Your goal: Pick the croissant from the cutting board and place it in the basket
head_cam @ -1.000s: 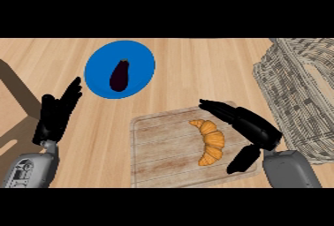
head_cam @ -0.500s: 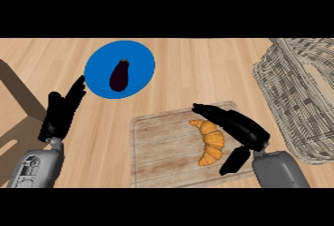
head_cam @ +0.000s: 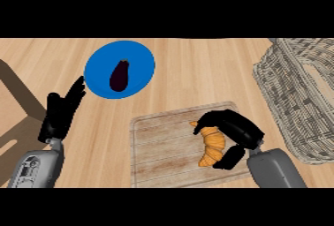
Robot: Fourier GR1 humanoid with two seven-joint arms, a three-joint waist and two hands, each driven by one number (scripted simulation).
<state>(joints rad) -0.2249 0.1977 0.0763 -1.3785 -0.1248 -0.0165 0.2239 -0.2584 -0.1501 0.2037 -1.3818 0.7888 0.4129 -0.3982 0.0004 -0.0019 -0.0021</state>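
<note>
An orange croissant (head_cam: 213,145) lies lengthwise on the pale wooden cutting board (head_cam: 163,145) at the lower middle. My right hand (head_cam: 236,131) is over the croissant's right side. Its fingers curl over the top end and its thumb sits by the lower end, so it closes round the pastry. The grey wicker basket (head_cam: 297,95) stands at the right edge, to the right of the board. My left hand (head_cam: 60,112) rests open at the left, fingers straight and pointing up toward the blue plate.
A blue plate (head_cam: 120,69) with a dark purple eggplant (head_cam: 119,75) on it sits at the upper left, beyond the board. Bare wooden counter (head_cam: 202,70) lies between the plate and the basket. A dark shadow falls along the left edge.
My right hand has moved left from beside the croissant onto it, and its fingers have curled round the pastry. The left hand has barely shifted.
</note>
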